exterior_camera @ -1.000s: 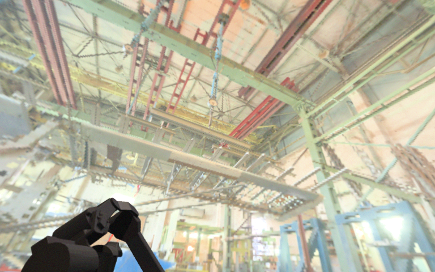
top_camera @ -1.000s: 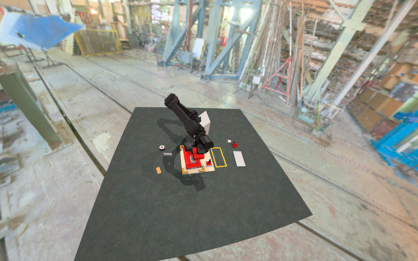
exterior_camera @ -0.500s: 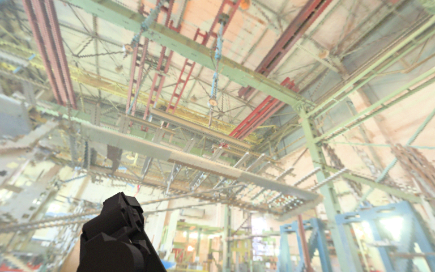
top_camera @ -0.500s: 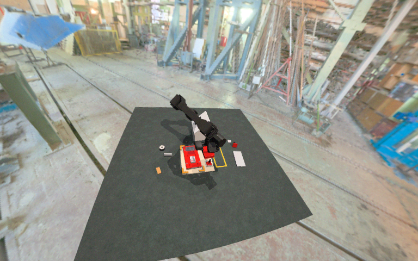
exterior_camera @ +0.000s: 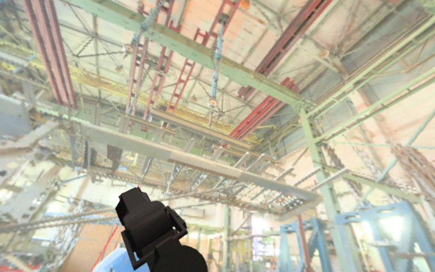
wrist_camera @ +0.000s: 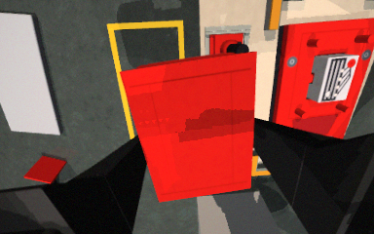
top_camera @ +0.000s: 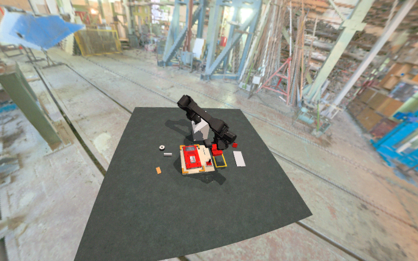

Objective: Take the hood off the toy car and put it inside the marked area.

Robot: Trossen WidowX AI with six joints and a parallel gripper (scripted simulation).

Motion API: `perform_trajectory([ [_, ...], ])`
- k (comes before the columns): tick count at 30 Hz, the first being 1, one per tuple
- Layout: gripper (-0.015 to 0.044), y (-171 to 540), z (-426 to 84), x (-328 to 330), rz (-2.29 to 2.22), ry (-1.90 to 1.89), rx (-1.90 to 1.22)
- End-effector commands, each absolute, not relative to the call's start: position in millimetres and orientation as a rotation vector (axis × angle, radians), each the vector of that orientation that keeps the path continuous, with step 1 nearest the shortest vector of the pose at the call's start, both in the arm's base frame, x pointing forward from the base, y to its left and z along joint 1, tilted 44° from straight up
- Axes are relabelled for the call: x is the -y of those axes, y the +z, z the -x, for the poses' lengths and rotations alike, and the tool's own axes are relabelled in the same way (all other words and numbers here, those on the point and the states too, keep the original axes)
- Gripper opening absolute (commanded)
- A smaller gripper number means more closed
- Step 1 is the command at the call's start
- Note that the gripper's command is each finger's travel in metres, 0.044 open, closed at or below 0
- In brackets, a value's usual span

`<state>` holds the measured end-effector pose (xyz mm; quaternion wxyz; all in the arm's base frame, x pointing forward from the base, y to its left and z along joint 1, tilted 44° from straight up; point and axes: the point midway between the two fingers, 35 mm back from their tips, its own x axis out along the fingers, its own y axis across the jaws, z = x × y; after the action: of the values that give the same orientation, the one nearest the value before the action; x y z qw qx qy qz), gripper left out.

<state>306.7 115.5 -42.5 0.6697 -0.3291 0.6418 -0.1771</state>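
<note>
The red hood (top_camera: 217,151) (wrist_camera: 205,161) is off the car and held in the air. My gripper (top_camera: 214,145) (wrist_camera: 196,131) is shut on it, one black finger at each side. The toy car (top_camera: 187,154) (wrist_camera: 294,88) has its engine block uncovered. The marked area, a yellow outline (top_camera: 221,166) (wrist_camera: 146,24), lies right of the car's board in the top view. In the wrist view the hood hides its lower right part. The exterior view shows only dark arm parts, not the hood.
The beige board (top_camera: 209,169) (wrist_camera: 265,83) carries a red switch (top_camera: 209,163) (wrist_camera: 219,45) with a black lever. A white plate (top_camera: 239,159) (wrist_camera: 29,73) and small red block (top_camera: 234,145) (wrist_camera: 45,170) lie right of the outline. An orange block (top_camera: 158,170) and grey bar (top_camera: 167,154) lie left.
</note>
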Motion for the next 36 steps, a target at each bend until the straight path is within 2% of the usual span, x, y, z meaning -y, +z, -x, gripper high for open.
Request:
perform_trajectory([
  [1,0.0000,-50.1,-302.5,-126.8,0.737,-0.404,-1.438],
  [11,0.0000,-74.2,-287.5,-148.5,0.734,-0.435,-1.417],
  [36,0.0000,-84.4,-290.1,-140.8,0.734,-0.435,-1.417],
])
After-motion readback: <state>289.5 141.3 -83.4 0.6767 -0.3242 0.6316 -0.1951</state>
